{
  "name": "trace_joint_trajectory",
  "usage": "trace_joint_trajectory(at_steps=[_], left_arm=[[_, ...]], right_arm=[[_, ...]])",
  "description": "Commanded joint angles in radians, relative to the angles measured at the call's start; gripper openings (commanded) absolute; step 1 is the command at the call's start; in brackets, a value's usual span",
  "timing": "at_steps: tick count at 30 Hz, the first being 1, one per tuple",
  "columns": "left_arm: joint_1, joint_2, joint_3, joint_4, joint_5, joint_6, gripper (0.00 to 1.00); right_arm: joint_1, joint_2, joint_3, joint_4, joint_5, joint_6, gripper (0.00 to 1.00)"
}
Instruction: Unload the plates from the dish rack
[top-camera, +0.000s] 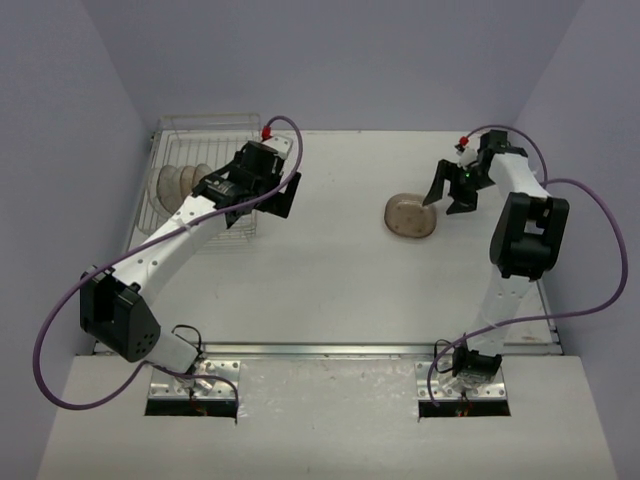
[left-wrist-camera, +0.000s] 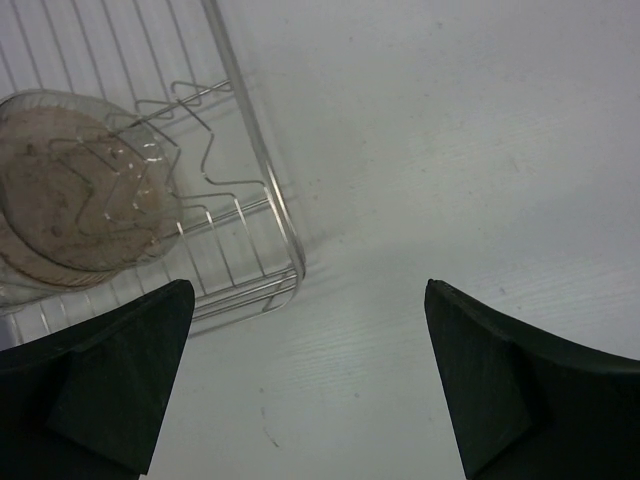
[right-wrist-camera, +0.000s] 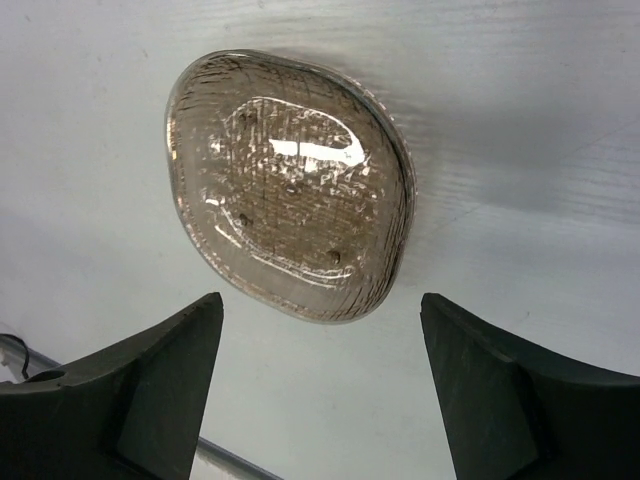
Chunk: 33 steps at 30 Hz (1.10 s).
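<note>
One plate lies flat on the table well right of the dish rack, seemingly unloaded, with the right jaws spread above it, while the left jaws gape empty beside the rack's remaining plates, probably poised for another.

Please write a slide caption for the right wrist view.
Open right gripper faces a smoky plate lying on the white table.

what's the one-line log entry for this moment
left tool open, empty, beside dish rack | right tool open, empty, near plate on table | other plates in rack
</note>
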<state>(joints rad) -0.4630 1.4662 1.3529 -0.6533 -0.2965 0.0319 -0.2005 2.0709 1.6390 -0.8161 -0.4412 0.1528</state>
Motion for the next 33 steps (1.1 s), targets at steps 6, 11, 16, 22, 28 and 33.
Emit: trace_joint_trajectory(at_steps=[6, 11, 16, 22, 28, 33], left_arm=[[0.287, 0.082, 0.09, -0.031, -0.099, -0.052, 0.69], [0.31, 0.112, 0.048, 0.068, -0.222, 0.062, 0.58], [0.32, 0.169, 0.072, 0.127, -0.317, 0.124, 0.47], [0.32, 0.237, 0.129, 0.146, -0.355, 0.137, 0.46], [0.327, 0.322, 0.167, 0.155, -0.373, 0.149, 0.46], [0.336, 0.378, 0.193, 0.161, -0.383, 0.149, 0.46]], right_arm=[[-0.001, -0.311, -0.04, 0.01, -0.113, 0.002, 0.8], [0.001, -0.435, -0.212, 0.037, -0.197, -0.001, 0.8], [0.003, -0.537, -0.379, 0.075, -0.207, -0.02, 0.8], [0.003, -0.579, -0.42, 0.046, -0.243, -0.044, 0.8], [0.003, -0.595, -0.427, 0.043, -0.256, -0.046, 0.8], [0.003, -0.594, -0.429, 0.043, -0.266, -0.042, 0.8]])
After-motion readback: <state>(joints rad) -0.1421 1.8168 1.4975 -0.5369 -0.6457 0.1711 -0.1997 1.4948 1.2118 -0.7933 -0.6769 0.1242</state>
